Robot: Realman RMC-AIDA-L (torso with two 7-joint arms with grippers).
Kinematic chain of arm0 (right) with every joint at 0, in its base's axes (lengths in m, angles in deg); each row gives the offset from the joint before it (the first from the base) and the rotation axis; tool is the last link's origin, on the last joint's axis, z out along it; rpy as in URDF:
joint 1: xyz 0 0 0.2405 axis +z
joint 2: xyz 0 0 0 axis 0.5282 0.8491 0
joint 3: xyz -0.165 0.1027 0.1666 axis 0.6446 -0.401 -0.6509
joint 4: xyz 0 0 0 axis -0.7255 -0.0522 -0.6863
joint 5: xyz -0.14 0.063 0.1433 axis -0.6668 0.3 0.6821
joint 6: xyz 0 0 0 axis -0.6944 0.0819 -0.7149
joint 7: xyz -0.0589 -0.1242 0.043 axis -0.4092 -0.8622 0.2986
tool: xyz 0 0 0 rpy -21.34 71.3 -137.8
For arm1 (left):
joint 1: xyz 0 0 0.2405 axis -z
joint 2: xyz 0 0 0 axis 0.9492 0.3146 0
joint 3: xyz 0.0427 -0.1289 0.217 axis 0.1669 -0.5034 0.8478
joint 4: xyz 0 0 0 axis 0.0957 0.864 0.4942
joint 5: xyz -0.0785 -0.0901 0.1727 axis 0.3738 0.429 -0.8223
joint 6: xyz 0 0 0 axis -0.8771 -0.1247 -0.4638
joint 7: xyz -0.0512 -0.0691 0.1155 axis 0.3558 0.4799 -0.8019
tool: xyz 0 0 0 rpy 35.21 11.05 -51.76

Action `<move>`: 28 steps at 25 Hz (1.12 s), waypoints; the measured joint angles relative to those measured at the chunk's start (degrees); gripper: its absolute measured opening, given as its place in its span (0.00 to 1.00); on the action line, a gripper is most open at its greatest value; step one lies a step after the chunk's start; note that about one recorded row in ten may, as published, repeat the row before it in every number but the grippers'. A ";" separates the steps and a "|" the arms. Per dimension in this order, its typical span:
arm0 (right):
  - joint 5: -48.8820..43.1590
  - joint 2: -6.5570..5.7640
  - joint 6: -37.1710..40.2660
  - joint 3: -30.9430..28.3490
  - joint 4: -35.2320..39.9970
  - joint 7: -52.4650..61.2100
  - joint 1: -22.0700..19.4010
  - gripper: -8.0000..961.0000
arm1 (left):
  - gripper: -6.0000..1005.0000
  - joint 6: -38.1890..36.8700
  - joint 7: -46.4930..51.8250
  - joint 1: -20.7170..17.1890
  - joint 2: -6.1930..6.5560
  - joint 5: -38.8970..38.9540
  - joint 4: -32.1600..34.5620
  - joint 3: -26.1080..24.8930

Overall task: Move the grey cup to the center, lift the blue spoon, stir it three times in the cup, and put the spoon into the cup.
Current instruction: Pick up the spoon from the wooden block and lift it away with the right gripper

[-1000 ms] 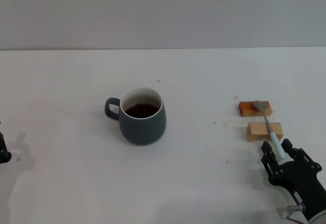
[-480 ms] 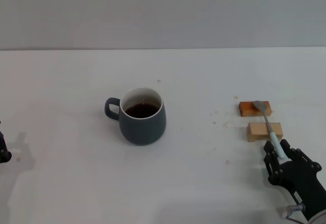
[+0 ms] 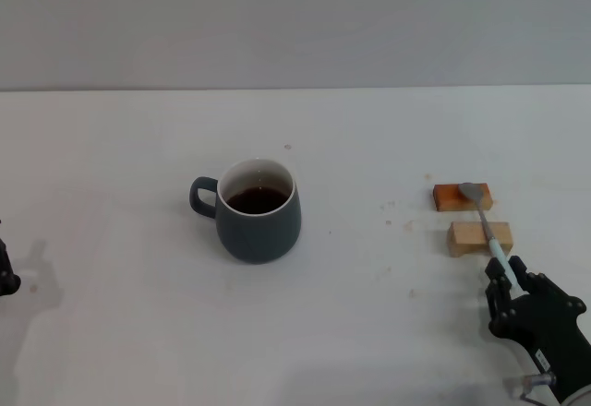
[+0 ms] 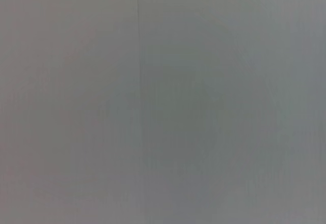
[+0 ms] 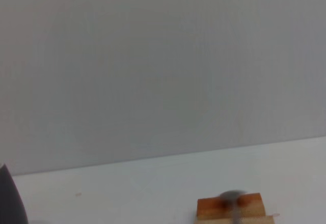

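The grey cup point(image 3: 259, 209) sits roughly mid-table already, handle pointing toward the robot's left, dark liquid inside, so imo the "move to center" bit looks done or close enough.

The blue spoon point(image 3: 487, 226) is off to the robot's right, lying across two wood blocks: bowl end resting on the orange block point(image 3: 462, 197), neck over the tan block point(image 3: 479, 238), pale handle sticking out past it toward the robot. Guessing that's on purpose, bc the blocks prop the spoon up off the table point(image 3: 369, 332) so fingers can get under/around the handle instead of scraping a flat surface.

The right gripper point(image 3: 513, 281) is right at the tip of that handle, fingers spread w/ the handle end between them, not pinching yet afaict. So the step in hand is the spoon grab. Needs to close squarely on that thin handle or it could roll off the blocks.

The left gripper point(image 3: 6, 272) is parked at the far left edge, barely in view, can't tell if it's spread or pressed together. The left wrist view shows just blank grey. The right wrist view catches the orange block w/ the spoon bowl on it.
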State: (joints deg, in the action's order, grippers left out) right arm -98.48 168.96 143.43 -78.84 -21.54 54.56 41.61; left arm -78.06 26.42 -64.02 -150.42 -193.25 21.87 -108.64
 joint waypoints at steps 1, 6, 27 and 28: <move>-0.05 0.02 0.45 0.00 -0.14 -0.05 -0.24 0.27 | 0.00 0.00 0.00 0.00 0.00 0.00 0.00 0.00; -0.39 -0.07 1.04 0.26 -0.41 -0.47 -0.69 0.17 | 0.00 0.00 0.00 -0.07 0.00 0.00 0.18 0.00; 0.02 -13.38 -18.37 -10.06 -45.68 -34.73 0.46 0.17 | 0.00 -0.46 0.13 -0.44 0.00 0.00 0.25 0.00; 0.02 -13.38 -18.37 -10.06 -45.68 -34.73 0.46 0.17 | 0.00 -0.46 0.13 -0.44 0.00 0.00 0.25 0.00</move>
State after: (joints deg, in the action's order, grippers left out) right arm -98.46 155.58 125.06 -88.90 -67.23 19.83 42.07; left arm -78.52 26.54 -64.46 -150.42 -193.26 22.12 -108.63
